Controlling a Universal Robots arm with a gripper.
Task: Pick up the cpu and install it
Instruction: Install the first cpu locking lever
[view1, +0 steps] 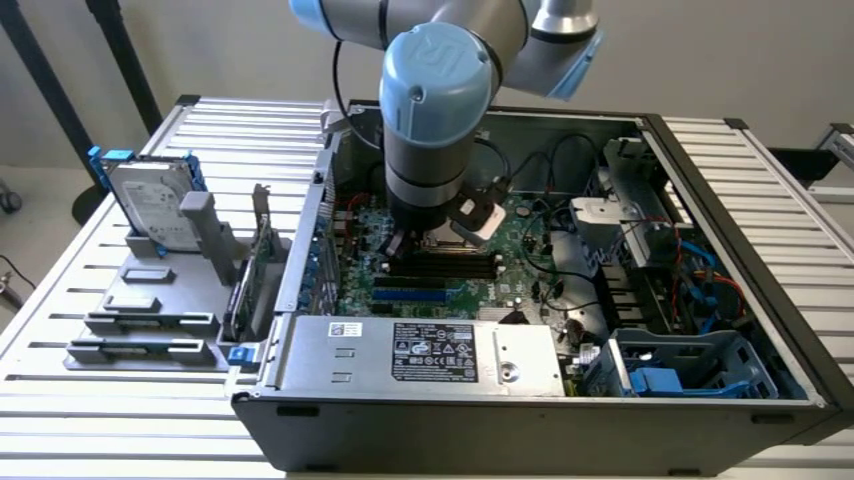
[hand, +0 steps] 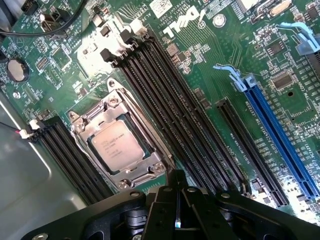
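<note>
Wrist view: tool clenched, empty, above cpu seated in socket frame; RAM slots beside.

My arm stands near vertical, wrist pointing down at a tilt. My gripper hangs at its end with both black fingers pressed together, nothing held between them.

Dull silver cpu in silver-rimmed socket frame, green motherboard, black memory slots, blue slot.

a robotics lab bench: slatted metal table, opened computer case, parts rack
</note>
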